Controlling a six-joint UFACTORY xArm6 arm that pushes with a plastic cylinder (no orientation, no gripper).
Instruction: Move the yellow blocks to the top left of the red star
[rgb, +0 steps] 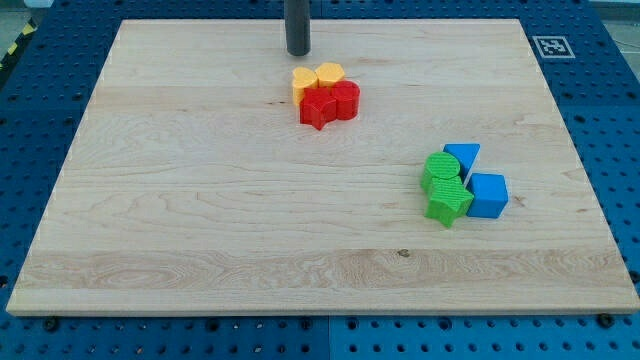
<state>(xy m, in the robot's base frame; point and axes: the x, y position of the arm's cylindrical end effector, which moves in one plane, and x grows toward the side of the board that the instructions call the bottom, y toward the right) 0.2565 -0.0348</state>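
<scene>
Tip sits just behind two yellow plastic blocks, which touch red star and red cylinder on wooden worktop. No claw fitted. Blocks prob. light, stiff, slippery; you'd push flat sides.

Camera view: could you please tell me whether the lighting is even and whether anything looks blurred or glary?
In the camera view, light falls evenly over the wooden board, with no glare; shadows are soft and short, such as under the blue cube and red star; the blocks look sharp, and my tip, just behind the yellow blocks, is dark but distinct.
</scene>
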